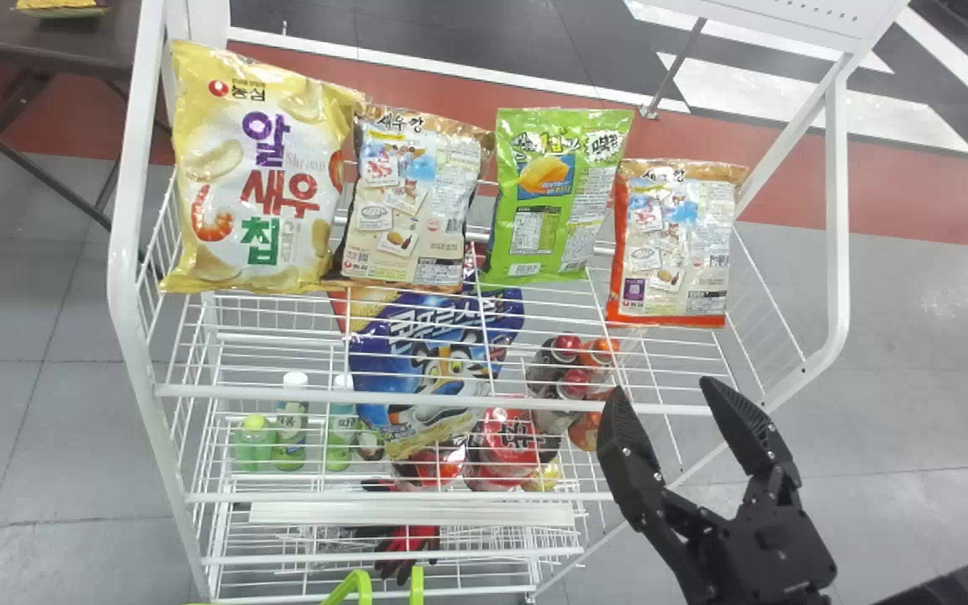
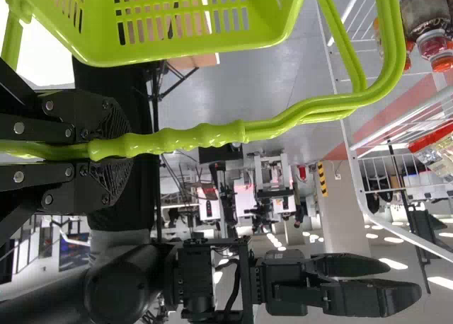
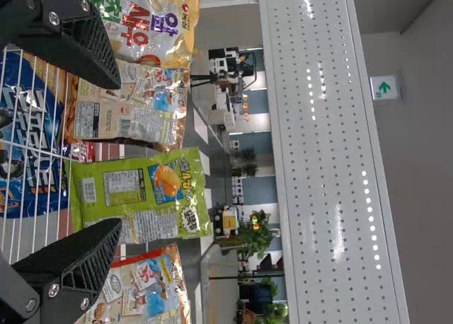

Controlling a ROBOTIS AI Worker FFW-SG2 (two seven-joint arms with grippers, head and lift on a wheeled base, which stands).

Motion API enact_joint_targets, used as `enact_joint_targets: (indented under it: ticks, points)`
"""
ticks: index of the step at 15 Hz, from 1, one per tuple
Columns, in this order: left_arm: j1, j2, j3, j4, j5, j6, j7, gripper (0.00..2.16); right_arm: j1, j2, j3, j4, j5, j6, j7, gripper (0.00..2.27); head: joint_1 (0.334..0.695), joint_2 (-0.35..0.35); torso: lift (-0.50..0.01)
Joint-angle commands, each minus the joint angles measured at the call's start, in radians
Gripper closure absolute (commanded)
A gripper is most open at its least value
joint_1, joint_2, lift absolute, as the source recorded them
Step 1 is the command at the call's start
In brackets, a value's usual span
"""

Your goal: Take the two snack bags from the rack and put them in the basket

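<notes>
My right gripper [image 1: 661,388] is wide open, empty, near the rack [image 1: 126,210]; my left gripper [image 2: 124,149] clamps the basket handle [image 2: 205,135].

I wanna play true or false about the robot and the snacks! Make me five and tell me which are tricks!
1. The green bag stands between two other bags on the white rack. True.
2. The left pincer is holding a snack bag. False: it is holding the handle of the green basket.
3. The right pincer is open. True.
4. The blue bag sits higher up than the green bag. False: it is lower down in the rack.
5. The big yellow bag is at the left end of the top row. True.
</notes>
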Motion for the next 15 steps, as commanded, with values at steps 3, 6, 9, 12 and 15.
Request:
enact_joint_targets:
  ticks: [3,6,9,12,15]
  points:
    - [-0.004,-0.006,0.000,0.001,0.000,0.002,0.002,1.52,-0.022,0.000,0.000,0.015,-0.002,0.009,0.000,0.15,0.695,-0.350,-0.010]
    - [-0.003,-0.006,0.000,0.006,0.000,0.002,0.003,1.52,-0.148,0.000,0.000,0.052,0.000,0.172,-0.001,0.15,0.695,-0.350,-0.010]
    - [-0.004,-0.006,0.000,0.024,0.000,-0.001,0.005,1.52,-0.335,-0.002,-0.008,0.100,0.008,0.399,-0.011,0.15,0.695,-0.350,-0.010]
    - [-0.064,-0.006,-0.004,0.044,-0.003,0.048,0.005,1.52,-0.464,0.000,-0.029,0.149,0.040,0.454,-0.038,0.15,0.695,-0.350,-0.010]
    - [-0.073,-0.006,0.002,0.061,0.003,0.058,0.005,1.52,-0.634,0.000,-0.023,0.252,0.104,0.567,-0.041,0.14,0.695,-0.350,-0.010]
